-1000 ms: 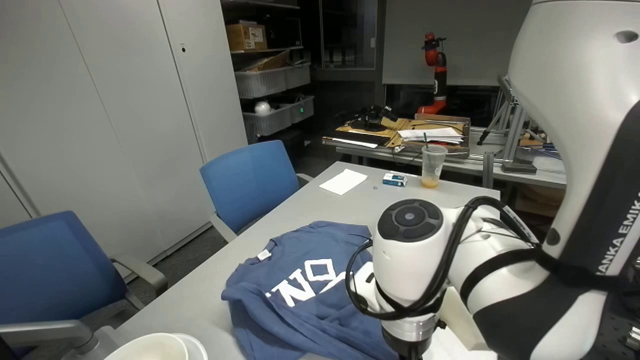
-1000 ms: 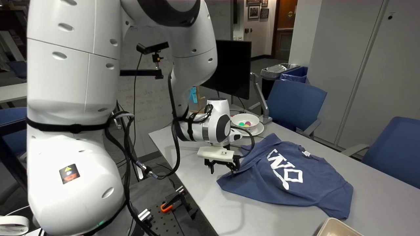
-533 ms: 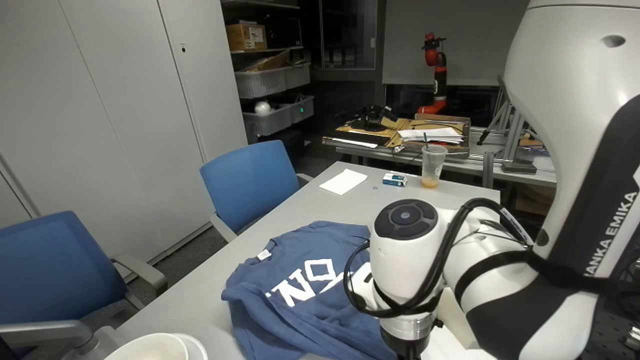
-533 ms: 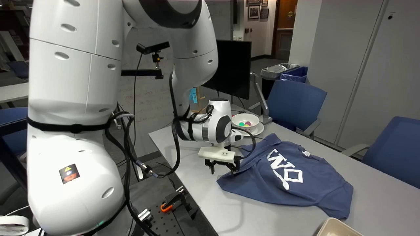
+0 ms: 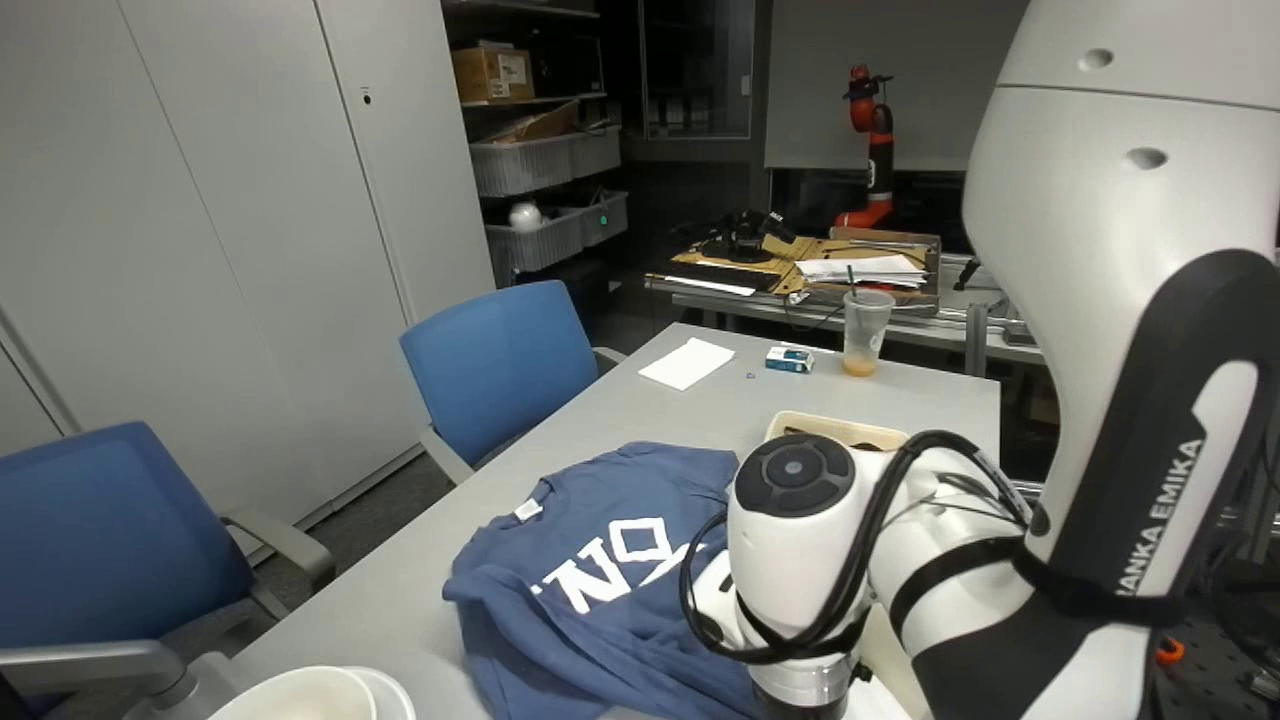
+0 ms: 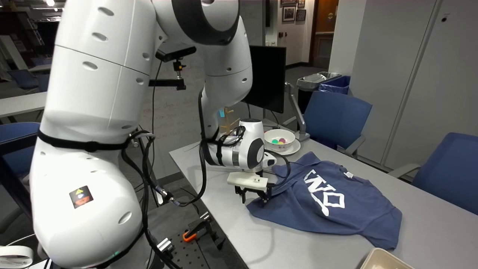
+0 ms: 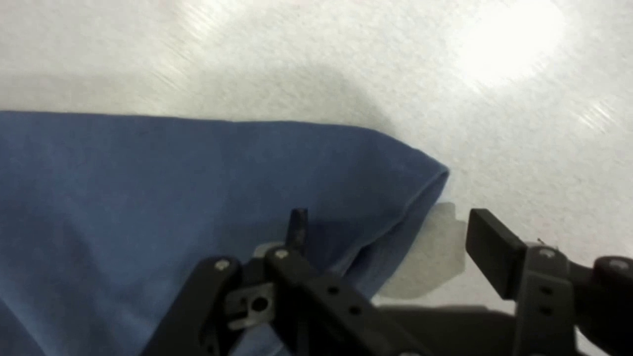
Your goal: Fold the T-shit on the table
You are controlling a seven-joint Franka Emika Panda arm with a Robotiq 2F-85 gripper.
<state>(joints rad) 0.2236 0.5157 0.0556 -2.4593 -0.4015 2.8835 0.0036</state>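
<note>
Table [image 6: 306, 250] from above in all three views

On my counter [image 6: 313, 248] I count one T-shirt [image 6: 358, 207], one bowl [image 5: 300, 692], one plate [image 5: 396, 695], one plastic cup [image 5: 866, 325], one beige tray [image 5: 855, 431], one small box [image 5: 790, 360] and one white sheet [image 5: 687, 363]. My one hand [image 7: 388, 235] has two fingers [image 7: 497, 254]. Beside the counter I count two blue office chairs [image 5: 500, 365].
</note>
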